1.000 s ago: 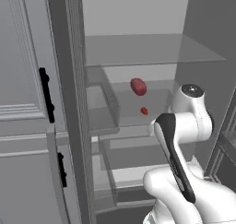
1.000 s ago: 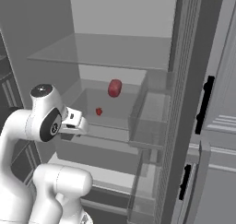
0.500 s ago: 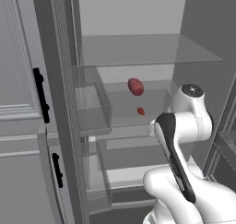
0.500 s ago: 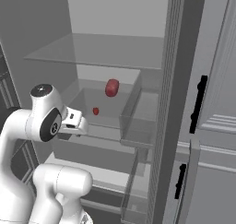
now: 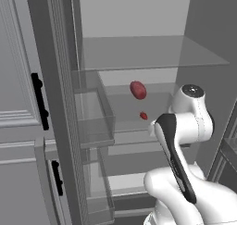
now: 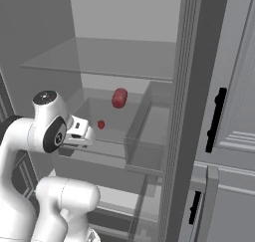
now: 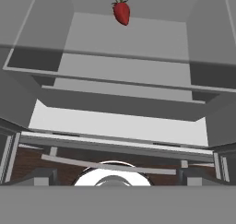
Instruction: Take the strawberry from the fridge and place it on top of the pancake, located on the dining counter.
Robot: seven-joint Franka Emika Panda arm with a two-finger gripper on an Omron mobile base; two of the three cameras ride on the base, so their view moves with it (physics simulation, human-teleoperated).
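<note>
Red strawberry [image 7: 121,12] on glass shelf [image 7: 124,61] inside fridge [image 5: 139,29]

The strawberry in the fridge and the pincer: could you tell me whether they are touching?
Apart. In the hand view the strawberry lies far back on the fridge shelf, with bare shelf between it and the camera.

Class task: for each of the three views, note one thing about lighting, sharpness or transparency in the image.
Left base view: flat, even light, no glare on the fridge. Right base view: see-through glass shelves. Hand view: strawberry sharp, dark shading under the shelf edges.
</note>
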